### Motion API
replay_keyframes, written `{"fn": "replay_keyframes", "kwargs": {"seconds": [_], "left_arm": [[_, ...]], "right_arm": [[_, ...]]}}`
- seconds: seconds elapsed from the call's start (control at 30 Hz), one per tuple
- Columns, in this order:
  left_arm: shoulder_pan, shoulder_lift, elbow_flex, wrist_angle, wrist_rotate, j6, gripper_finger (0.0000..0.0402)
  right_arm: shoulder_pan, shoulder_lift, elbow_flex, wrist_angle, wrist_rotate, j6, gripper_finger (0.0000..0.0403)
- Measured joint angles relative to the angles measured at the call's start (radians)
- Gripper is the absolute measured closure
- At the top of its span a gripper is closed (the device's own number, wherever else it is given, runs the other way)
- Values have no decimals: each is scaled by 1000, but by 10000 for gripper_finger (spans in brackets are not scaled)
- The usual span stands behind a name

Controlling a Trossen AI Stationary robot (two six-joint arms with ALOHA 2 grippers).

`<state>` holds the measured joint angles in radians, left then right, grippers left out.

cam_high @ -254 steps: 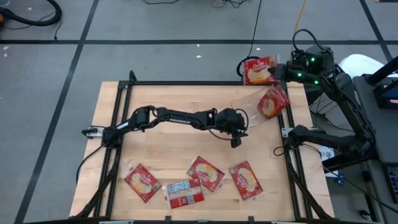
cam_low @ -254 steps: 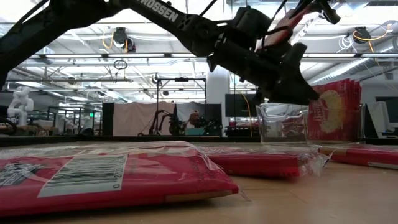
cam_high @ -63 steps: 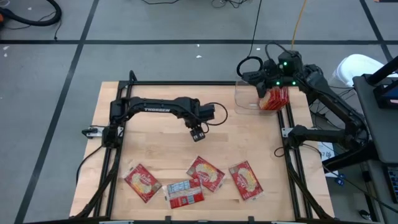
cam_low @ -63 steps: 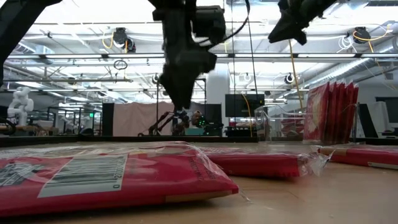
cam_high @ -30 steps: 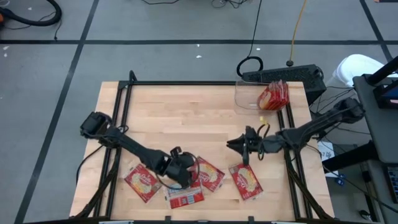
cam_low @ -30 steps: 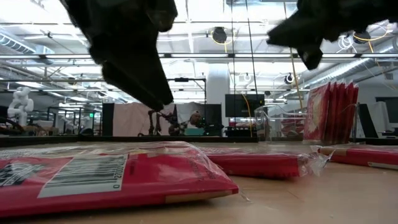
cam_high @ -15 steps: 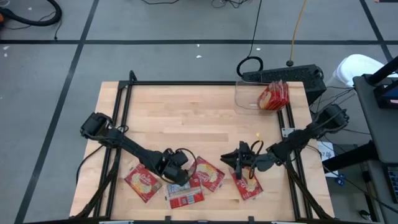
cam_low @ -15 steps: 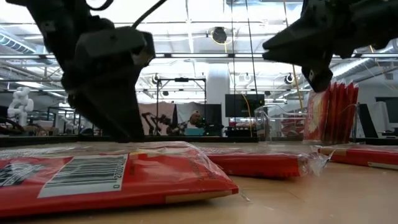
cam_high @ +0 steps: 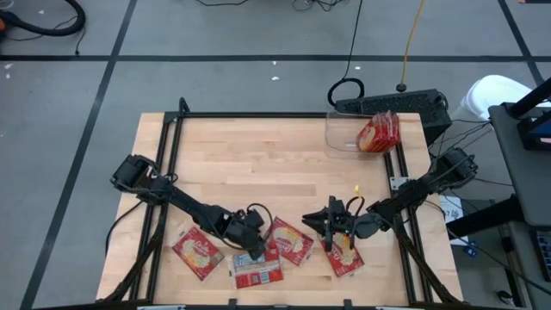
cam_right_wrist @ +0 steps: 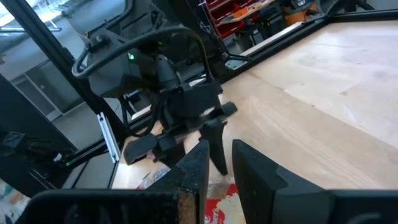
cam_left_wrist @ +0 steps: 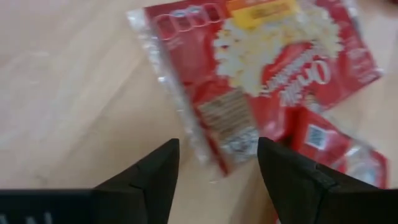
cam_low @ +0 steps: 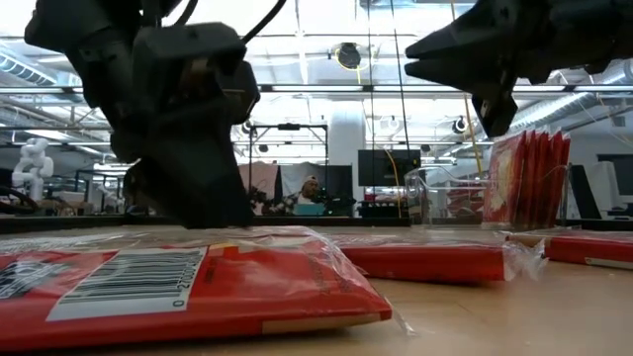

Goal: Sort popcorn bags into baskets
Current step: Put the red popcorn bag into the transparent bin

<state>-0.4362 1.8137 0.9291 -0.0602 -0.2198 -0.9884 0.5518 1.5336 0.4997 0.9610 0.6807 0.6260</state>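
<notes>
Tabletop (cam_high: 258,164), light wood, carrying four loose popcorn bags along its near edge: one at the left (cam_high: 196,251), one label-side up (cam_high: 256,270), one face-up in the middle (cam_high: 288,241), one at the right (cam_high: 343,250). Clear basket (cam_high: 344,133) at the far right corner, several red packets (cam_high: 380,131) stood on edge inside it. Left tool (cam_high: 256,250) is lowered over the overlap of the middle bag and the labelled bag; its fingers (cam_left_wrist: 155,180) are seen apart in the left wrist view, straddling the crimped end of the middle bag (cam_left_wrist: 267,68), nothing clamped. Right tool (cam_high: 325,226) is held well above the table, near the far end of the right-hand bag; its fingers (cam_right_wrist: 198,165) stand close together with a narrow gap, nothing seen between them. Risks, as judged: both bags may be pinched together where they overlap; the slick film may slip from a grip taken on the thin crimp alone; the two tools, working near each other, may collide if both travel toward the basket at once.
</notes>
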Motion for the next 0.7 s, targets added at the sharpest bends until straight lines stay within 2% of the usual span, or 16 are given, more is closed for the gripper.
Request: {"fn": "replay_keyframes", "kwargs": {"seconds": [0.1,0.2,0.43,0.6,0.7], "left_arm": [[0,0,0,38,27,0,193],[4,26,0,63,29,70,226],[20,97,4,130,55,152,381],[24,94,0,203,24,243,397],[35,59,3,207,-28,315,398]], "right_arm": [[0,1,1,-4,0,0,337],[0,0,1,-5,0,-8,337],[0,0,1,-11,-2,-37,337],[4,0,1,-42,-3,-19,337],[7,0,1,-84,-3,14,337]]}}
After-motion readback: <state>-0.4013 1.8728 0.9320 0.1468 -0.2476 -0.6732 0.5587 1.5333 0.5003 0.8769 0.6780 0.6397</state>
